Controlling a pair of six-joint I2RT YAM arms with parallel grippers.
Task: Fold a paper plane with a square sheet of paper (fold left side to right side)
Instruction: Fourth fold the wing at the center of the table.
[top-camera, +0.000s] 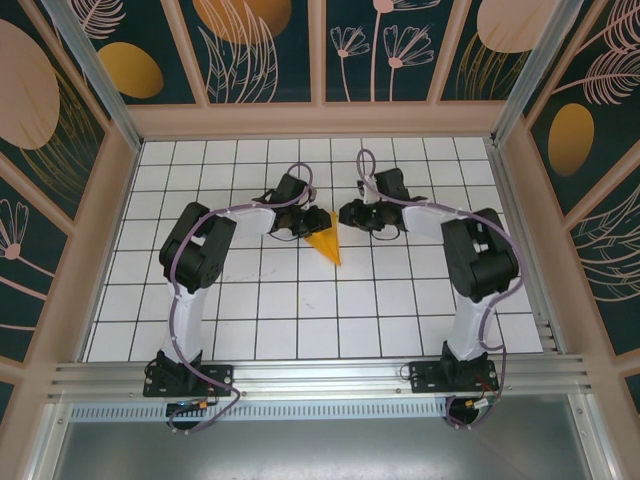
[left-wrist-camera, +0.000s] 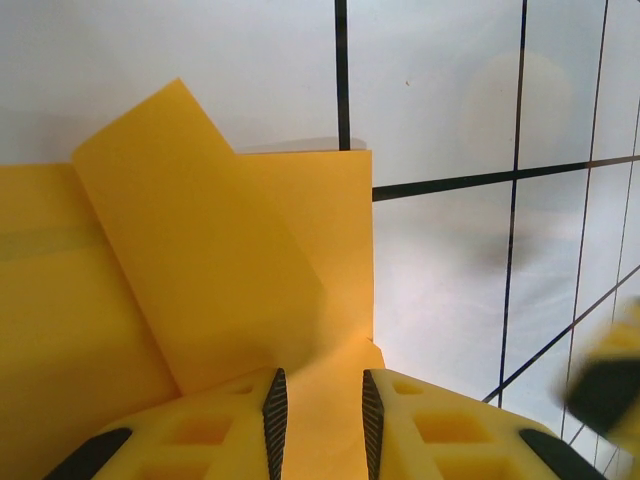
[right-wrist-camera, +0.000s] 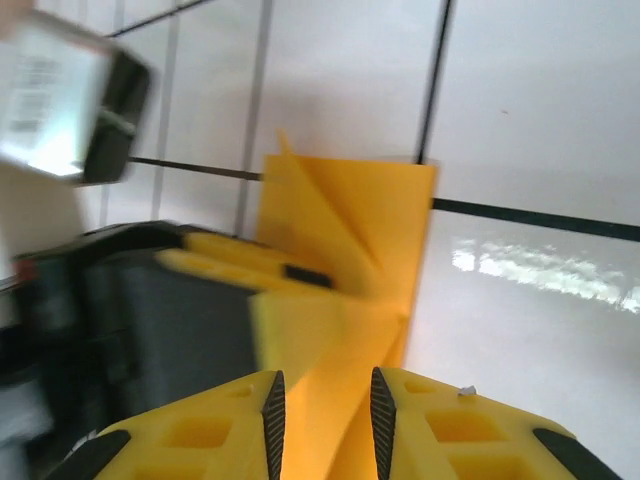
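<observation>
The orange sheet of paper (top-camera: 326, 245) lies on the white grid table, folded into a pointed wedge whose tip faces the near right. In the left wrist view the paper (left-wrist-camera: 200, 260) shows a slanted folded flap lying over a flat layer. My left gripper (top-camera: 314, 222) is at the paper's far left end; its jaws (left-wrist-camera: 320, 385) stand apart, with paper running through the gap. My right gripper (top-camera: 350, 213) is at the far right end, its jaws (right-wrist-camera: 322, 385) also apart over the creased paper (right-wrist-camera: 350, 220). The left gripper's fingers (right-wrist-camera: 250, 268) reach in beside it.
The white tiled table (top-camera: 300, 310) with black grid lines is bounded by a wooden frame (top-camera: 320, 120) at the back and sides. Both arm bases are bolted to the metal rail (top-camera: 320, 375) at the near edge. The right gripper shows blurred in the left wrist view (left-wrist-camera: 605, 390).
</observation>
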